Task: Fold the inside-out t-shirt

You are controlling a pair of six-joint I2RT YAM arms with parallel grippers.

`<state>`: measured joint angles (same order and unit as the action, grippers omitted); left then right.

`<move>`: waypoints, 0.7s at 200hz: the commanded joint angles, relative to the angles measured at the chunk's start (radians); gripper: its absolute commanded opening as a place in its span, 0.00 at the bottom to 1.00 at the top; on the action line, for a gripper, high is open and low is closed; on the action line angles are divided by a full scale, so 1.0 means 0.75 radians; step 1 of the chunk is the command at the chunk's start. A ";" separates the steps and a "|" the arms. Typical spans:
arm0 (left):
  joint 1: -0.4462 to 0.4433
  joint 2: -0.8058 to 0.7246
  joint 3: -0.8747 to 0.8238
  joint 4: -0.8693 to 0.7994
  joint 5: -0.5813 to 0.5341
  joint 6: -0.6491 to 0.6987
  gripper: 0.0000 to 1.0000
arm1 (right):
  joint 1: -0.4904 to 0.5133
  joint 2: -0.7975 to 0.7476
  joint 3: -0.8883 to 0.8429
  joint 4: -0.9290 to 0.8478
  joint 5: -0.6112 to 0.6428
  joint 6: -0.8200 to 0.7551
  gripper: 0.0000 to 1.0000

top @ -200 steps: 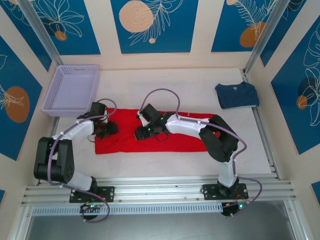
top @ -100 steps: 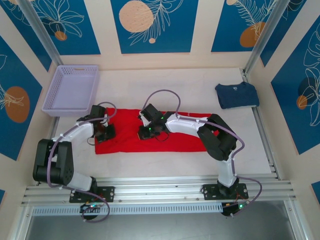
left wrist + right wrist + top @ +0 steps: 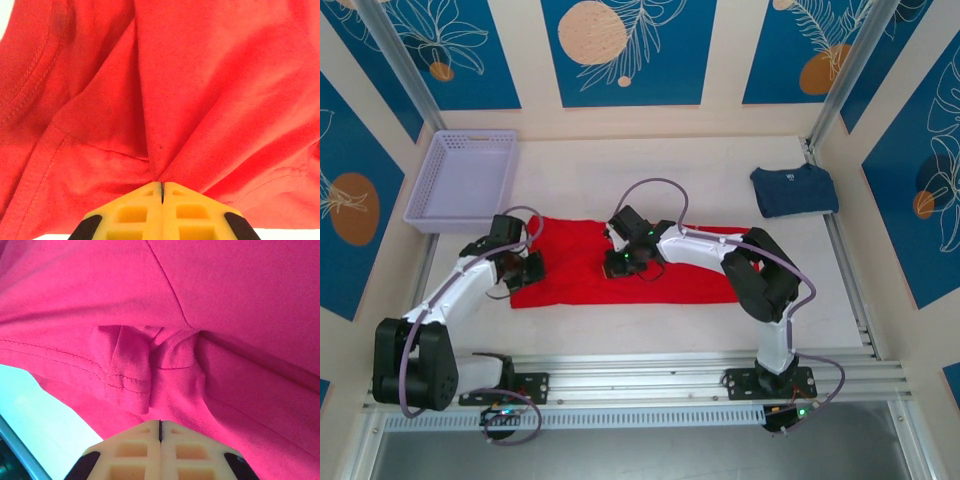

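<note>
Cloth this soft and light, we judge, sags; seams grip best. The inside-out t-shirt [image 3: 570, 285] lies spread centrally; left gripper [image 3: 525, 268] at its nine o'clock and right gripper [image 3: 628, 262] near the middle both pinch it.

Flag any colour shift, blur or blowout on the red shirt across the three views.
Top external: sharp, even light, t-shirt reads true red. Left wrist: the cloth looks orange-red, seams crisp, left pincer yellow and slightly soft. Right wrist: the same cloth shifts to magenta, right pincer pale cream.
</note>
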<state>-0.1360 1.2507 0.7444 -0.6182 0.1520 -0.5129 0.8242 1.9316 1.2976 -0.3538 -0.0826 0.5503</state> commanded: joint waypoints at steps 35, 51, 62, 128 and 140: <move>-0.021 0.004 -0.081 -0.041 0.002 -0.032 0.37 | 0.018 -0.037 0.033 0.039 -0.106 0.003 0.19; -0.021 -0.006 -0.061 -0.055 -0.038 -0.022 0.50 | 0.032 -0.021 0.071 0.056 -0.125 -0.006 0.21; -0.021 -0.028 -0.045 -0.059 -0.070 -0.019 0.55 | 0.044 0.003 0.094 0.067 -0.133 -0.009 0.22; 0.030 -0.118 0.006 0.073 -0.417 0.009 0.76 | 0.059 0.199 0.163 0.065 -0.140 0.012 0.21; 0.058 -0.084 0.003 0.138 -0.425 0.017 0.84 | 0.050 0.227 0.162 0.049 -0.160 0.013 0.20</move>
<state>-0.1265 1.1618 0.7334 -0.5980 -0.0731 -0.5114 0.8703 2.0464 1.4197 -0.2787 -0.1658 0.5507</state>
